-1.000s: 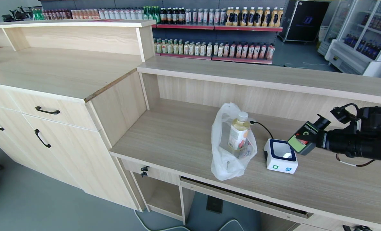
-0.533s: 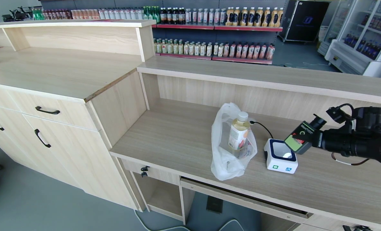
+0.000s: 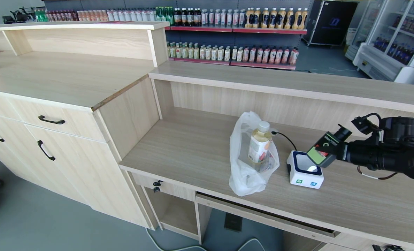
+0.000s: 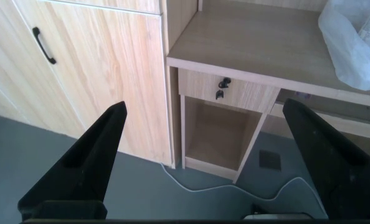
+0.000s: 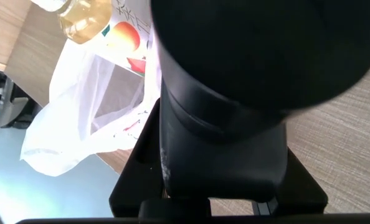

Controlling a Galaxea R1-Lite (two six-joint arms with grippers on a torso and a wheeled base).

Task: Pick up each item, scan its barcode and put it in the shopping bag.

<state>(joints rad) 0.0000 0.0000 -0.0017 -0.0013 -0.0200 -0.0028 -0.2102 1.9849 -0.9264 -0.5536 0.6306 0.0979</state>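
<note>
Head view: item (image 3: 320, 152) clamped between right fingers (image 3: 343, 133) (above scanner (image 3: 306, 180)).

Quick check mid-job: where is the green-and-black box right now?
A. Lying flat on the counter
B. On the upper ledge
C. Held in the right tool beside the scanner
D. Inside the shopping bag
C: the right tool grips the green-and-black box in the air at the scanner edge, apart from the shopping bag.
</note>
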